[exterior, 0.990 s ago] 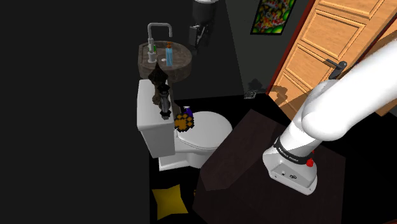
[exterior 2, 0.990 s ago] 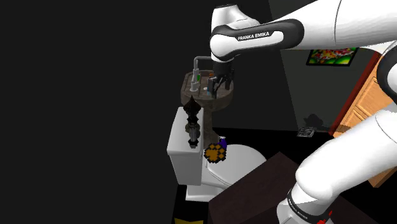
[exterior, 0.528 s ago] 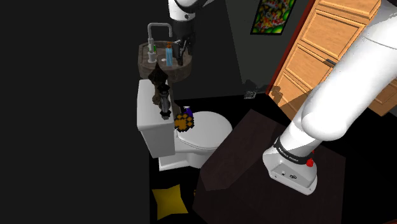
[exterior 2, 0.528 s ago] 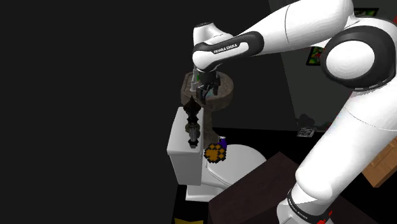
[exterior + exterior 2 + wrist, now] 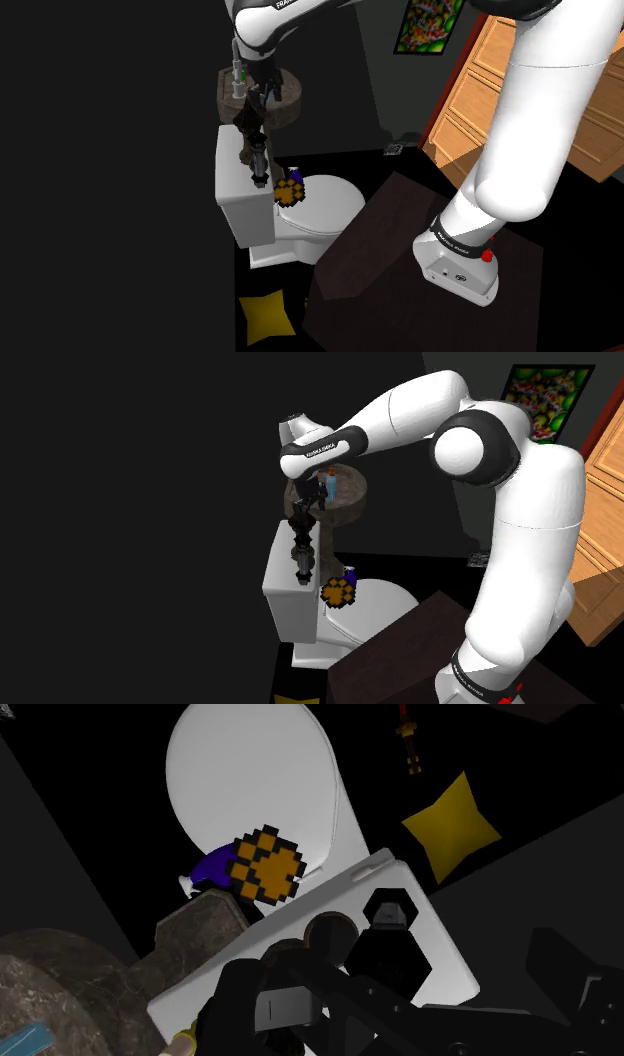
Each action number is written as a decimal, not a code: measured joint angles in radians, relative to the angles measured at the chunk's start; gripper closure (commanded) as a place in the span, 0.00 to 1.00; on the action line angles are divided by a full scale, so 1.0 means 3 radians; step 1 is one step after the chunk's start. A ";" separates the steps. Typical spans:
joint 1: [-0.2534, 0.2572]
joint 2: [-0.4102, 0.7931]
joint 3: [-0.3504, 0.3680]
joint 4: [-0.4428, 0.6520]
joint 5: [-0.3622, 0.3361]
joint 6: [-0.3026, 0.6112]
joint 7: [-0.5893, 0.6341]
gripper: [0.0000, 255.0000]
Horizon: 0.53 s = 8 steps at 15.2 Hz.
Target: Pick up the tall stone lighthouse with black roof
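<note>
Nearest: dark stand [image 5: 390, 240], with a yellow star cushion [image 5: 268, 317] on the floor beside it. Next, the white toilet [image 5: 325, 205]; an orange pixel-patterned object [image 5: 289, 189] sits at the tank's front edge. On the tank lid [image 5: 232, 180] the lighthouse [image 5: 256, 150] stands upright, dark and slender, black roof uppermost. The pincer [image 5: 257, 98] hangs directly above it, fingers spread wide. In the wrist view the roof lies between them, no contact visible.

Judgement: the step is descent. Keep the approach vertical, lower past the roof to the shaft, then close evenly — a one-sided nudge could topple so tall a piece.

Room: open overhead; lid edges near; stone basin [image 5: 287, 100] close behind.
</note>
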 measured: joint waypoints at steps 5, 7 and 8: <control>0.0101 0.0736 -0.0037 0.0647 -0.0182 -0.0087 0.0005 0.00; 0.0153 0.1044 -0.0056 0.0974 -0.0238 -0.0178 -0.0010 0.00; 0.0172 0.1187 -0.0068 0.1141 -0.0263 -0.0234 -0.0034 0.00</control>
